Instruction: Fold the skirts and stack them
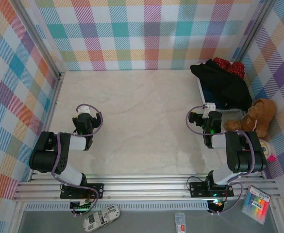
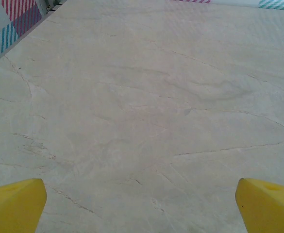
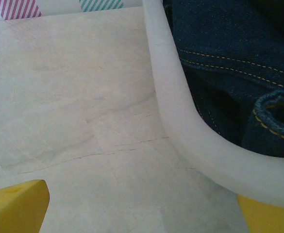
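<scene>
Overhead, skirts (image 1: 222, 85) lie heaped in the basket (image 3: 180, 131) at the worktop's (image 1: 142, 111) far right, black uppermost, red behind, denim against the rim. Spread, the left claw (image 2: 142, 206) hangs over the worktop; the right claw (image 3: 142, 208), also spread, sits beside the basket.

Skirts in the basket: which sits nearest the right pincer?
The dark blue denim skirt with orange stitching, just inside the basket rim by the right pincer. The black skirt drapes on top; the red skirt lies farthest back.
</scene>
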You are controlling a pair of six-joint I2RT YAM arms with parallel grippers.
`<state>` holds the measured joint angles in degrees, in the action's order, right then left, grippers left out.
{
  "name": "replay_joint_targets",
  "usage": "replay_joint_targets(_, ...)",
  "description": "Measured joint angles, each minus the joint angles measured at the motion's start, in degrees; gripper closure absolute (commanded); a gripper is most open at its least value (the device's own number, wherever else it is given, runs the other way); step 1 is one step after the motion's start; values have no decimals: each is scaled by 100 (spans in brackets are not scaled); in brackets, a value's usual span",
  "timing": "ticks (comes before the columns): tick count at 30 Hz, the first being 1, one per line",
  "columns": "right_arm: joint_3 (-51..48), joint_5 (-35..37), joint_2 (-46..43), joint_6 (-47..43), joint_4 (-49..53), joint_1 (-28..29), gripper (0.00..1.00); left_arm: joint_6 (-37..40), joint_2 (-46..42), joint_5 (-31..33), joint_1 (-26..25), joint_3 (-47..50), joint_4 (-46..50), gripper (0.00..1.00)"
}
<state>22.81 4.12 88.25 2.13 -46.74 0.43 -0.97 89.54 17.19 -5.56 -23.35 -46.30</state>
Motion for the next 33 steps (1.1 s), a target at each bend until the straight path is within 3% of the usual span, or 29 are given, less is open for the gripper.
replay_joint_targets(33,-170,107,-280,17,-2,-2,1,2,-31,2,-4,0,26,0)
